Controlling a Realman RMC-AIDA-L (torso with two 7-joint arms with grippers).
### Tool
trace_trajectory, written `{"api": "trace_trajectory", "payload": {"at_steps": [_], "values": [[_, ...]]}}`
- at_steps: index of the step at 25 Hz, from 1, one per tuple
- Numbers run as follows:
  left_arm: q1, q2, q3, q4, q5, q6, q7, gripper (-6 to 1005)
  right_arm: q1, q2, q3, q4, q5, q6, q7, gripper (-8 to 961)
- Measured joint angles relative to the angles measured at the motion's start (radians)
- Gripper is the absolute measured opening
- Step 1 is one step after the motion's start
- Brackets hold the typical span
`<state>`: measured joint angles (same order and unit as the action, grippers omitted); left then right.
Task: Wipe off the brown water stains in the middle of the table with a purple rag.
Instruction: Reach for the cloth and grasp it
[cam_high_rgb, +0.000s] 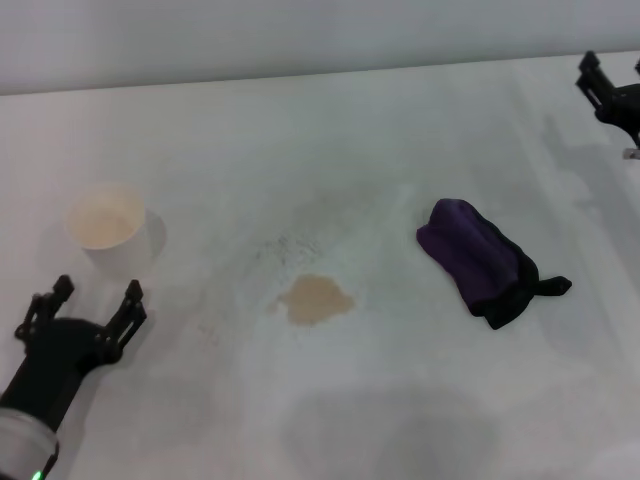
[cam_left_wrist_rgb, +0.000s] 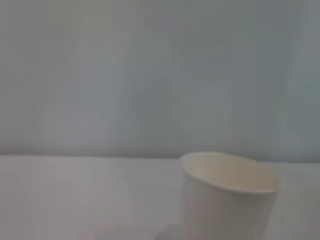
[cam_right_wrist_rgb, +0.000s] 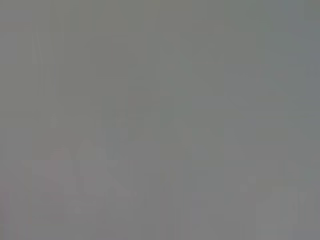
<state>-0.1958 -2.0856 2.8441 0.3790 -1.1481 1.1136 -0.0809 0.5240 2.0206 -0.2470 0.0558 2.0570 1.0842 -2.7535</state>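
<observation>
The brown water stains (cam_high_rgb: 316, 299) form a pale tan blotch in the middle of the white table (cam_high_rgb: 330, 150). The purple rag (cam_high_rgb: 478, 258) lies bunched to the right of the stain, its black tail pointing right. My left gripper (cam_high_rgb: 97, 300) is open and empty at the near left, just in front of a white cup. My right gripper (cam_high_rgb: 610, 80) is at the far right edge of the head view, well behind the rag. The right wrist view shows only a plain grey blur.
A white paper cup (cam_high_rgb: 110, 230) stands at the left, also seen close in the left wrist view (cam_left_wrist_rgb: 227, 197). Faint grey speckled smudges (cam_high_rgb: 290, 248) lie just behind the stain. A pale wall runs behind the table.
</observation>
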Motion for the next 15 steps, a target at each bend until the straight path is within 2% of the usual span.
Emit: {"api": "trace_trajectory", "payload": {"at_steps": [7,11,15], "values": [[0.082,-0.002,-0.001,0.020,-0.017,0.139,0.001,884,0.036,0.002,0.000,0.007,-0.113,-0.004,0.009,805],[0.087,0.001,0.000,0.013,-0.058,0.158,0.000,884,0.073,0.002,0.000,0.009,-0.248,-0.025,0.059,805],[0.079,0.002,0.000,0.000,-0.120,0.180,0.000,882,0.131,0.003,0.000,0.009,-0.332,-0.146,0.109,805]]}}
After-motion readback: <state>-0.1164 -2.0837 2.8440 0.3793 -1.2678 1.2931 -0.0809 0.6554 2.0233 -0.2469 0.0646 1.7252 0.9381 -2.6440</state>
